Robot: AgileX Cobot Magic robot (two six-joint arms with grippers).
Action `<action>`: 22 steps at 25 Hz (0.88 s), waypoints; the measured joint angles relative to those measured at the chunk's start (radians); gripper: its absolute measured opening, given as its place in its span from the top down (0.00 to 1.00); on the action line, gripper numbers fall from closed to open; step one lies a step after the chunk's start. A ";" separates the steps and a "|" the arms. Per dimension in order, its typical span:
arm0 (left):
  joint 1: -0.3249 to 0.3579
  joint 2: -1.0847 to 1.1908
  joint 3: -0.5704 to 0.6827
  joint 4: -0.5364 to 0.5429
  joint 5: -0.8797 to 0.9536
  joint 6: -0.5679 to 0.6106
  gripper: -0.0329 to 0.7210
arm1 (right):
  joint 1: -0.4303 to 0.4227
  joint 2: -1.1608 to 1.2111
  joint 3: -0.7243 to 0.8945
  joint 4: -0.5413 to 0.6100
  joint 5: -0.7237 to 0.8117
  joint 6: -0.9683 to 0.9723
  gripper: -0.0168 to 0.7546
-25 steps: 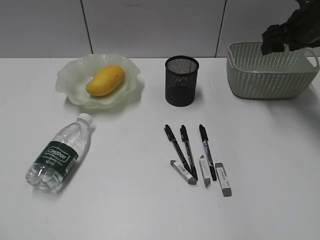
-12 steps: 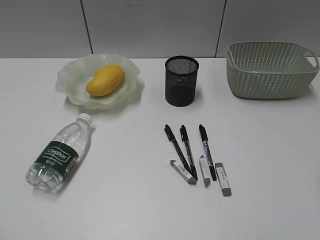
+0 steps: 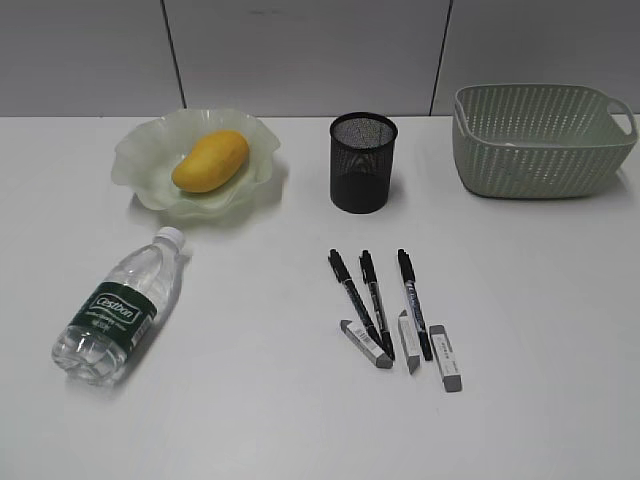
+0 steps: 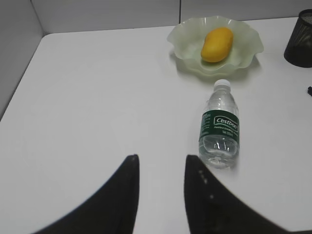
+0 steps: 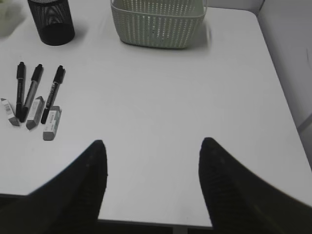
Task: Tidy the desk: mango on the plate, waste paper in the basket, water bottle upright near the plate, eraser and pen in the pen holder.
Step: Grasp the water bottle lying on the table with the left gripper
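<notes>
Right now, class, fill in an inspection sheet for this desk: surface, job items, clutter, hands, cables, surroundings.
Surface: white desk, dry, flat.
Job items: mango on plate; bottle lying on its side; three pens and three erasers beside each other, outside the mesh pen holder; basket at the back right; waste paper not seen.
Clutter: nothing seen.
Hands: left hand open, empty; right hand open, empty.
Cables: nothing seen.
Surroundings: grey panel wall.

Grey panelled wall (image 3: 300, 50) behind, dark seams.
</notes>
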 joint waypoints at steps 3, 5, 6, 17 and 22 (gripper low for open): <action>0.000 0.000 0.000 0.000 -0.001 0.000 0.64 | 0.000 -0.046 0.035 -0.025 0.016 0.007 0.36; 0.000 0.000 0.000 0.000 -0.001 0.000 0.64 | 0.000 -0.047 0.065 -0.025 -0.003 0.009 0.36; 0.000 0.000 0.000 0.000 -0.001 0.000 0.64 | 0.000 -0.047 0.073 -0.025 -0.024 0.009 0.36; 0.000 0.000 0.001 0.000 -0.001 0.000 0.64 | 0.000 -0.047 0.089 -0.035 -0.043 0.011 0.41; 0.000 0.000 0.001 0.000 -0.001 0.000 0.64 | 0.000 -0.047 0.089 -0.035 -0.044 0.011 0.41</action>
